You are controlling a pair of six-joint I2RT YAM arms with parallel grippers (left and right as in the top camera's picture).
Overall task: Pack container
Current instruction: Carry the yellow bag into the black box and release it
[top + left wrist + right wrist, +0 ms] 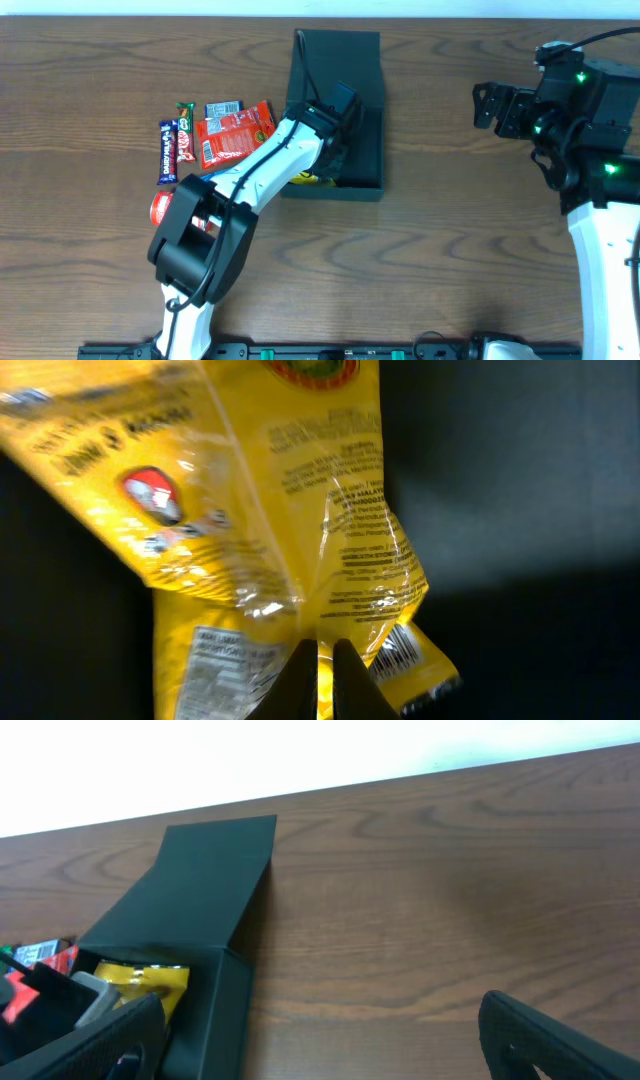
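Where the woodgrain table (80,260) begins at left: five snack packets (232,135), flat glossy foil, in purple, red and dark blue. Centre: one container (366,145), matte dark teal-grey card, square, its flap lid (340,55) folded back open. Inside it: one yellow packet (300,510), crinkled shiny film, pinched at its seam by the left gripper (320,655). Right: right gripper (488,107), jaws spread wide, holding nothing.
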